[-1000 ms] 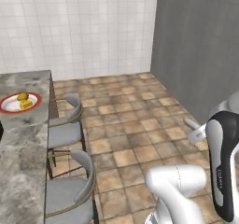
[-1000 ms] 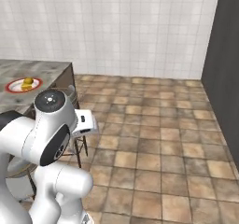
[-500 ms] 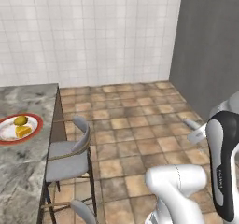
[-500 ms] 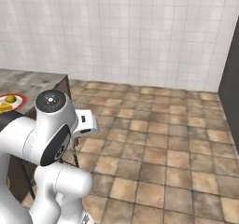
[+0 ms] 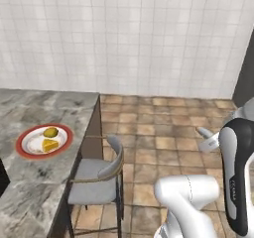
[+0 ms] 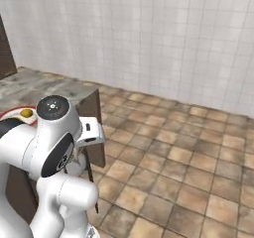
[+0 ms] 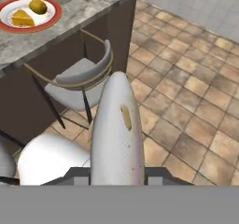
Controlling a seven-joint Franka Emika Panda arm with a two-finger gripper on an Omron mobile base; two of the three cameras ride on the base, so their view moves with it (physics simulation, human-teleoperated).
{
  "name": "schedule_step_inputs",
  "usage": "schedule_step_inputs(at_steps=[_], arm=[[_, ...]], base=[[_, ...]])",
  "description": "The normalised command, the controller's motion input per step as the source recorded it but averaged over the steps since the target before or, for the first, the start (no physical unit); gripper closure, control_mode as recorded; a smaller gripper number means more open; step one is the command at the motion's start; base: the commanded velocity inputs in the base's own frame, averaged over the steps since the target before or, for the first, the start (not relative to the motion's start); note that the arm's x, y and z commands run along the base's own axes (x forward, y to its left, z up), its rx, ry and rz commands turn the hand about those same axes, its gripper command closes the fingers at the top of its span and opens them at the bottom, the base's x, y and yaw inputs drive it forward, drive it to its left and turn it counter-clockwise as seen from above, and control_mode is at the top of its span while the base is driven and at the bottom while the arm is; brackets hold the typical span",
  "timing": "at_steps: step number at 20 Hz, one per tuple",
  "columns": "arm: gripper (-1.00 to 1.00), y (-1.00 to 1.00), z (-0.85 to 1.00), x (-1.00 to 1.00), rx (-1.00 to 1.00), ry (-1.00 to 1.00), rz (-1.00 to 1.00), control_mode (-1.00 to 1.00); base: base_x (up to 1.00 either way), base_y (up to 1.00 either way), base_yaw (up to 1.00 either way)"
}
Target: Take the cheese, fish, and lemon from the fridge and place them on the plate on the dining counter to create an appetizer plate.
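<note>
The gripper [image 7: 116,183] clamps the silvery fish [image 7: 116,134] at the hand view's bottom centre. At upper left, the cheese [image 7: 22,18] and lemon [image 7: 38,6] sit on the red-rimmed plate [image 7: 52,17] atop the dining counter [image 7: 79,6], beside a grey chair [image 7: 81,78].

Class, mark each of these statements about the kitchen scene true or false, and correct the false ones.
1. The plate holds the cheese and the lemon. True.
2. The fish lies on the plate. False: the tool is shut on it, away from the dining counter.
3. A chair stands beside the dining counter. True.
4. The floor is covered in blue carpet. False: it is brown tile.
5. The plate has a red rim. True.
</note>
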Motion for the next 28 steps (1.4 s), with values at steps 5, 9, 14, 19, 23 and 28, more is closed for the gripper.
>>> schedule_step_inputs(at_steps=[5,9,14,19,23,28], arm=[[1.00,0.00,0.00,0.00,0.00,0.00,0.00,1.00],[1.00,0.00,0.00,0.00,0.00,0.00,0.00,1.00],[1.00,0.00,0.00,0.00,0.00,0.00,0.00,1.00],[1.00,0.00,0.00,0.00,0.00,0.00,0.00,1.00],[1.00,0.00,0.00,0.00,0.00,0.00,0.00,1.00],[1.00,0.00,0.00,0.00,0.00,0.00,0.00,1.00]], base=[[0.77,-0.04,0.49],[0.78,-0.06,0.49],[0.73,-0.02,0.51],[0.69,0.00,0.55],[0.55,0.00,0.56],[0.59,0.00,0.58]])
